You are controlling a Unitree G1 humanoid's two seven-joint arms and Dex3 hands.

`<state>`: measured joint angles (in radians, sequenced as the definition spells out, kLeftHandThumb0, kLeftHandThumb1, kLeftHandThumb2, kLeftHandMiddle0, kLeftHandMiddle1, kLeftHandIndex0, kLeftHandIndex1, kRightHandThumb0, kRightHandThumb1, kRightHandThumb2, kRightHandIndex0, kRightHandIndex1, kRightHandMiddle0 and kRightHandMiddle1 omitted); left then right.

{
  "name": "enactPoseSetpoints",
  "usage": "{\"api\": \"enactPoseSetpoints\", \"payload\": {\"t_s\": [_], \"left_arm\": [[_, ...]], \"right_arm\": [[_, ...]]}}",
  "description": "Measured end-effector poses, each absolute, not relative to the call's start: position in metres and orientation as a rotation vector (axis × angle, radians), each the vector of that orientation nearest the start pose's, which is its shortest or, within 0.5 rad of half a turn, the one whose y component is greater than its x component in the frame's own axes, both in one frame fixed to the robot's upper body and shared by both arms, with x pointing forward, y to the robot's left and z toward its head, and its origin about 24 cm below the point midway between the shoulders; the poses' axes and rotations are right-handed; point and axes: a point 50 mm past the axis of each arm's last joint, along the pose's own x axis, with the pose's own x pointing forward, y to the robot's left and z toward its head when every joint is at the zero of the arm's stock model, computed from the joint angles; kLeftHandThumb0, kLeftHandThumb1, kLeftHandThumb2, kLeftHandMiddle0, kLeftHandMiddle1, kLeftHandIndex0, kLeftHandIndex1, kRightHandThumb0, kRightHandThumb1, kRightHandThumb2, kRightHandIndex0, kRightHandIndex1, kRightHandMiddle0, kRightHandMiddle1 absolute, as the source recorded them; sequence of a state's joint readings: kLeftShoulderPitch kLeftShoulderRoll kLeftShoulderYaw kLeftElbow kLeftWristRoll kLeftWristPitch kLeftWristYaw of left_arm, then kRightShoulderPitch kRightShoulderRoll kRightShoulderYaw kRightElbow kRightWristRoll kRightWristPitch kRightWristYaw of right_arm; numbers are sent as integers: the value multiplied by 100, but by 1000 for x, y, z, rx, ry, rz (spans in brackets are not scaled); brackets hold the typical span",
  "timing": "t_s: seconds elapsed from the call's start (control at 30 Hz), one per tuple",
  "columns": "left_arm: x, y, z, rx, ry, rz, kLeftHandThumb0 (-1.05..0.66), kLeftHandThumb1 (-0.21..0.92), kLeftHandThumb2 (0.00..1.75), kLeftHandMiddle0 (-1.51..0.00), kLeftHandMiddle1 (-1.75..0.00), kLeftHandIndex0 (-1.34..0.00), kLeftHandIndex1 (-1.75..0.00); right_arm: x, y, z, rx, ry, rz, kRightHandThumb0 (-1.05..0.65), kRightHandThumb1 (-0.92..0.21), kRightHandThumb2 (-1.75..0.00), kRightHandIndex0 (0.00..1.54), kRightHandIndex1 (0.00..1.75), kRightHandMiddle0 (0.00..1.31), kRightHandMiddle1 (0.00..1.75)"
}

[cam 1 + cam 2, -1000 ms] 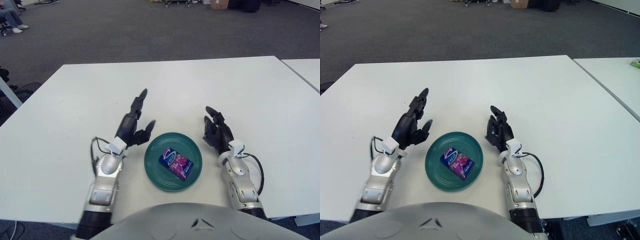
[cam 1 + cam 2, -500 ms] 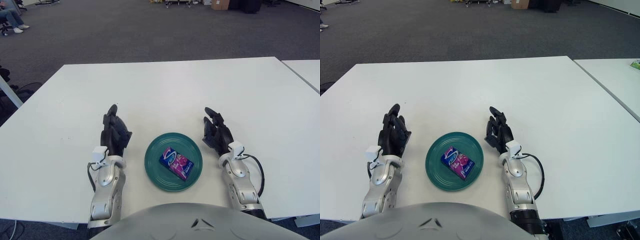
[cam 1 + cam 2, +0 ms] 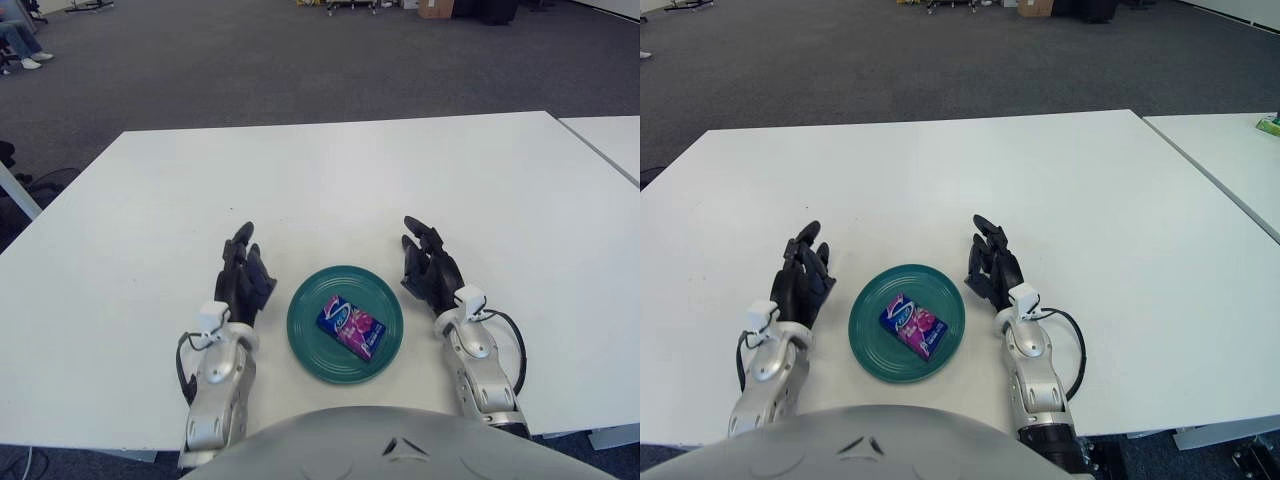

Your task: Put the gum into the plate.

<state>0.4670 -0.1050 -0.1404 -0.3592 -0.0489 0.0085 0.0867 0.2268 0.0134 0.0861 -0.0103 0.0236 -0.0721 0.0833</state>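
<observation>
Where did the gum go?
The gum lies in the green plate on the table's near edge, between the left hand and right hand.

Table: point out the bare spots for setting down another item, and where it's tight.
The table lies bare beyond both hands and out to its side edges. It is tight near the front: left hand, plate holding the gum, right hand.

White table [image 3: 330, 180], grey carpet [image 3: 250, 60]

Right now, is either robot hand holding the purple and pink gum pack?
No, the purple and pink gum pack lies in the round green plate, with the left hand and right hand beside it.
</observation>
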Motion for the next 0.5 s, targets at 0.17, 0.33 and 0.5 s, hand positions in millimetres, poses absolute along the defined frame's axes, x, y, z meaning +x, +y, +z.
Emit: {"api": "enactPoseSetpoints", "payload": {"t_s": [0.17, 0.33, 0.5], "left_arm": [[166, 130, 42, -153, 37, 64, -99, 92, 96, -27, 0, 0, -55], [167, 138, 38, -117, 40, 25, -100, 92, 98, -26, 0, 0, -57], [162, 141, 33, -129, 64, -15, -101, 92, 97, -27, -1, 0, -60]], "right_arm": [[204, -135, 2, 64, 139, 114, -62, -92, -102, 13, 0, 0, 37], [202, -136, 3, 54, 138, 115, -62, -92, -101, 11, 0, 0, 34], [201, -139, 3, 19, 134, 101, -61, -92, -101, 9, 0, 0, 28]]}}
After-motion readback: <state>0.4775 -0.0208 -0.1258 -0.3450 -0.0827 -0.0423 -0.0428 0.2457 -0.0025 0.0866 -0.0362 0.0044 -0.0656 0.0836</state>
